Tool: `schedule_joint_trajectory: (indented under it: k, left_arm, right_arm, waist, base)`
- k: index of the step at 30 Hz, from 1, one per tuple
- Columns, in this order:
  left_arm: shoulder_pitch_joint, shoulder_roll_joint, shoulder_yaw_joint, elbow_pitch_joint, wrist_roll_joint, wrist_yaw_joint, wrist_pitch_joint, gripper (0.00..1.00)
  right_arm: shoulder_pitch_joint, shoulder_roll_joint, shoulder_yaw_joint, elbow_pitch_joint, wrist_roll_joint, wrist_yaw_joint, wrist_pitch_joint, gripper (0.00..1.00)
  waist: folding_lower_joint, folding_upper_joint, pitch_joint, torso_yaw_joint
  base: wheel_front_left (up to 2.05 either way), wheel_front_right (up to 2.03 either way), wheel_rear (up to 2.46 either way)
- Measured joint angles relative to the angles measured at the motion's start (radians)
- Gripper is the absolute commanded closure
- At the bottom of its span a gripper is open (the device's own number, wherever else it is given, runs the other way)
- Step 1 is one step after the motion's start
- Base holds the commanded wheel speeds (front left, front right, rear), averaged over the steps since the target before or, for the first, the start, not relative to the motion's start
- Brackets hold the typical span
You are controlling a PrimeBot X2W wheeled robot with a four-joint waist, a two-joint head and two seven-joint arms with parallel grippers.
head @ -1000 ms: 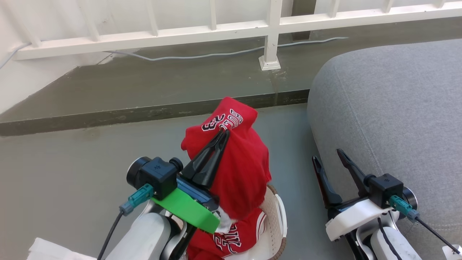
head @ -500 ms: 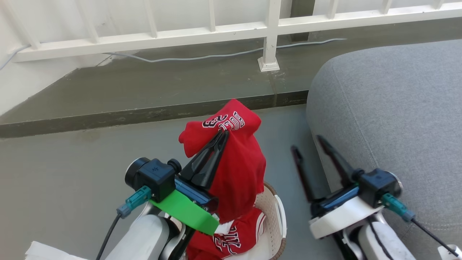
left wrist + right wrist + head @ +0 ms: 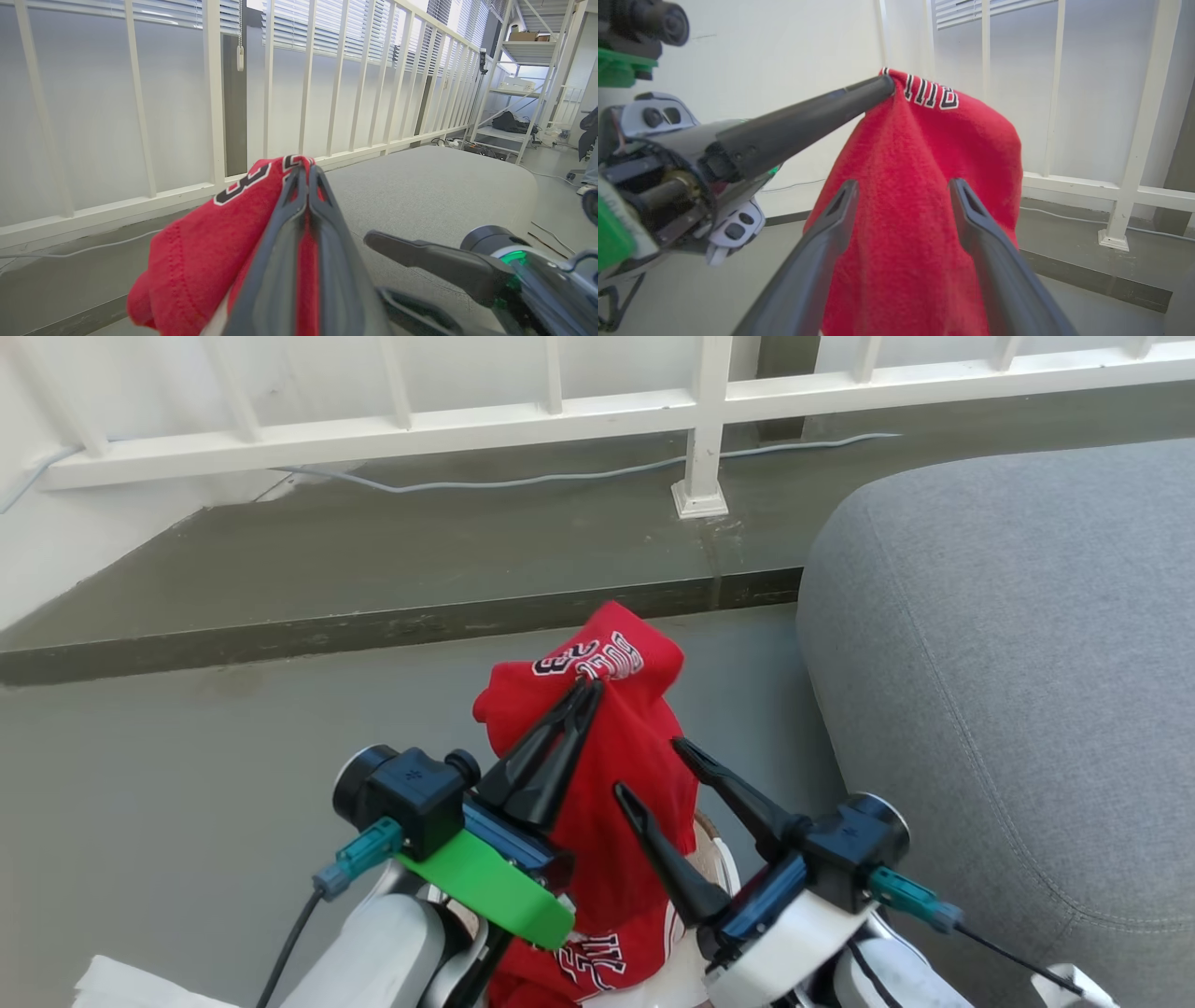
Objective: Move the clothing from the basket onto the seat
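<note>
The left end effector (image 3: 586, 689) is pinching the red basketball jersey with white-and-black lettering (image 3: 644, 709) by a top fold, fingers pressed together, so it is hanging clear above the small cream perforated plastic basket (image 3: 717, 854) on the floor. The right end effector (image 3: 651, 767), fingers spread, is pointing at the cloth, probably for a second hold before the carry to the large grey fabric seat (image 3: 1008, 663) alongside. The jersey is drooping in soft folds; another red garment (image 3: 597, 961) is lying in the basket.
</note>
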Motion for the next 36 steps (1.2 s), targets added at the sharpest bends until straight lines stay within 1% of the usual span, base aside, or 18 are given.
schedule_joint_trajectory:
  k: [10,11,12,20,28,29,30,31,34,36]
  left_arm:
    - [0.000,-0.003,-0.030,-0.026,0.000,0.000,0.008,1.00]
    - [0.000,-0.004,-0.032,-0.027,0.000,0.000,0.009,1.00]
    - [0.000,-0.004,-0.034,-0.028,0.000,0.000,0.009,1.00]
    - [-0.001,-0.005,-0.046,-0.039,0.000,0.000,0.013,1.00]
    - [-0.002,-0.004,-0.053,-0.062,0.001,0.000,0.014,1.00]
    - [-0.002,-0.003,-0.053,-0.064,0.001,0.000,0.014,0.60]
    - [-0.002,-0.002,-0.054,-0.066,0.003,0.000,0.014,0.09]
    - [-0.002,-0.002,-0.054,-0.067,0.006,0.000,0.014,0.00]
    - [-0.003,-0.002,-0.055,-0.084,0.009,0.000,0.013,0.00]
    - [-0.003,-0.001,-0.057,-0.092,0.011,0.000,0.013,0.00]
  right_arm:
    - [-0.079,-0.002,0.054,0.109,0.012,0.004,0.023,0.00]
    - [-0.083,-0.002,0.061,0.120,0.019,0.005,0.027,0.48]
    - [-0.088,-0.002,0.067,0.127,0.023,0.005,0.030,1.00]
    - [-0.131,-0.002,0.094,0.160,0.076,0.009,0.030,1.00]
    - [-0.170,-0.003,0.100,0.171,0.111,0.006,0.019,1.00]
    - [-0.176,-0.002,0.098,0.171,0.113,0.006,0.013,1.00]
    - [-0.181,-0.002,0.094,0.172,0.117,-0.002,0.012,1.00]
    - [-0.185,-0.002,0.090,0.173,0.117,-0.002,0.012,1.00]
    - [-0.203,-0.002,0.068,0.182,0.117,-0.012,0.009,1.00]
    - [-0.215,-0.003,0.050,0.190,0.117,-0.028,0.003,1.00]
  waist:
    - [0.0000,0.0000,0.006,0.014]
    - [0.0000,0.0000,0.007,0.015]
    - [0.0000,0.0000,0.008,0.016]
    - [0.0000,0.0000,0.012,0.024]
    - [0.0000,0.0000,0.013,0.022]
    - [0.0001,0.0000,0.012,0.021]
    - [0.0000,0.0000,0.012,0.020]
    - [0.0001,0.0000,0.012,0.019]
    - [0.0001,0.0000,0.011,0.015]
    - [0.0000,0.0000,0.010,0.011]
  base:
    - [0.00,0.00,0.00]
    - [0.00,0.00,0.00]
    - [0.00,0.00,0.00]
    - [0.00,0.00,0.00]
    - [0.00,0.00,0.00]
    - [0.00,0.00,0.00]
    - [0.00,0.00,0.00]
    - [0.00,0.00,0.00]
    - [0.00,0.00,0.00]
    - [0.00,0.00,0.00]
